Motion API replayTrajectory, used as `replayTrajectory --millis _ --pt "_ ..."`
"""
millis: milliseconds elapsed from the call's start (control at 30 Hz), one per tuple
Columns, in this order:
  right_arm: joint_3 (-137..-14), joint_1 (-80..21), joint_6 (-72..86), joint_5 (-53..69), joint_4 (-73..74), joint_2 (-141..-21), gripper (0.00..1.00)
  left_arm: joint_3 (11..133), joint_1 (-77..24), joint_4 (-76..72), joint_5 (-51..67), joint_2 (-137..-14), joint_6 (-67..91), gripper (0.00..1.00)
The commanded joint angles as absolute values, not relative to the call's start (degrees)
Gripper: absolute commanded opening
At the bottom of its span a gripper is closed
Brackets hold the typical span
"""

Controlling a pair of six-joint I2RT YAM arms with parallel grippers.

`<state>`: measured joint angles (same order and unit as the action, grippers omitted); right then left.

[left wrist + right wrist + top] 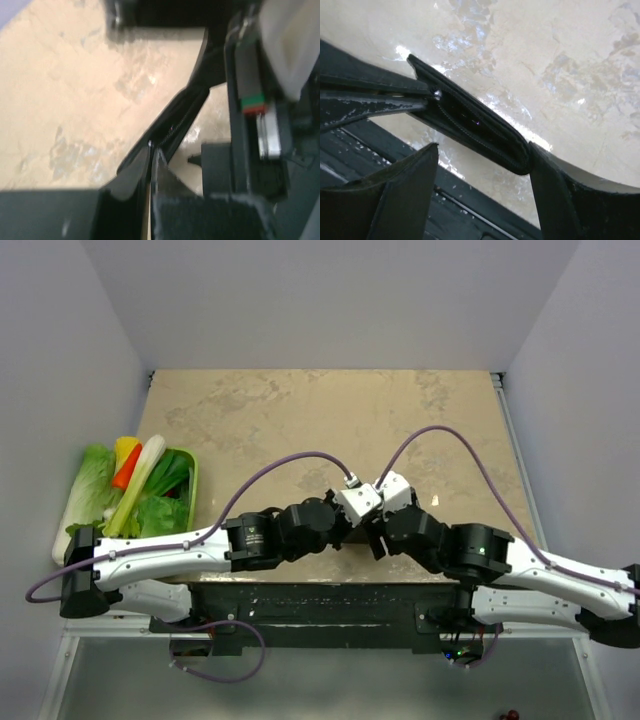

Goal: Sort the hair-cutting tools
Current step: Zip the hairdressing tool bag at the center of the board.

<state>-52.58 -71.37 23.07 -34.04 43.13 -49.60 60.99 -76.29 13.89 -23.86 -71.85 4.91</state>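
Near edge, middle: black fabric case (pixel 480 132), zipped edge showing, between both arms (pixel 330 525).
Left edge of surface (pixel 300 410): green tray (pixel 193 472) holding vegetables (pixel 135 485).
Left jaws: clamped on the case's edge.
Right jaws: wide, straddling the case's corner.
Hair-cutting tools: hidden; cannot tell where.

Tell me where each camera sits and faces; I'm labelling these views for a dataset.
Top external: above and behind the bases, looking down at the table; the left arm and right arm show.
Left wrist: on the left arm, looking past the left gripper, shut on the black case.
Right wrist: on the right arm, looking down through the open right gripper at the case.
Shared: both wrist views show the case's zipper.
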Motion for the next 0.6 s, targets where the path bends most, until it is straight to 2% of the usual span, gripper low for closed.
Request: replayTrajectory --millis 0,133,167,200,300,333,367,567 --pt "-61.60 -70.93 25.92 -34.98 37.35 -44.22 0.73 59.15 -75.94 11.16 -14.15 -72.77 4.57 0.00" --pt "-62.23 -70.84 26.02 -35.33 35.69 -42.45 0.67 58.89 -75.15 10.29 -13.71 -73.39 4.04 0.00" --pt "-62.23 -70.84 26.02 -35.42 35.25 -42.45 0.51 58.80 -74.89 10.20 -13.54 -73.48 3.96 0.00" --pt "-62.40 -70.84 25.84 -35.51 35.07 -42.54 0.40 58.80 -74.80 10.20 -13.19 -73.74 3.96 0.00" --pt "-62.75 -70.84 25.75 -35.60 34.37 -43.68 0.23 58.80 -74.62 10.28 -13.36 -74.27 3.78 0.00" --pt "-62.84 -70.84 25.84 -35.77 34.54 -44.03 0.15 58.62 -74.45 10.37 -13.36 -74.35 3.78 0.00" --pt "-62.84 -70.84 25.84 -35.77 34.54 -44.90 0.02 58.54 -74.36 10.37 -13.36 -74.44 3.69 0.00" --pt "-61.44 -70.93 26.71 -35.33 34.54 -47.72 0.00 57.48 -73.83 10.46 -14.94 -73.39 3.95 0.00"
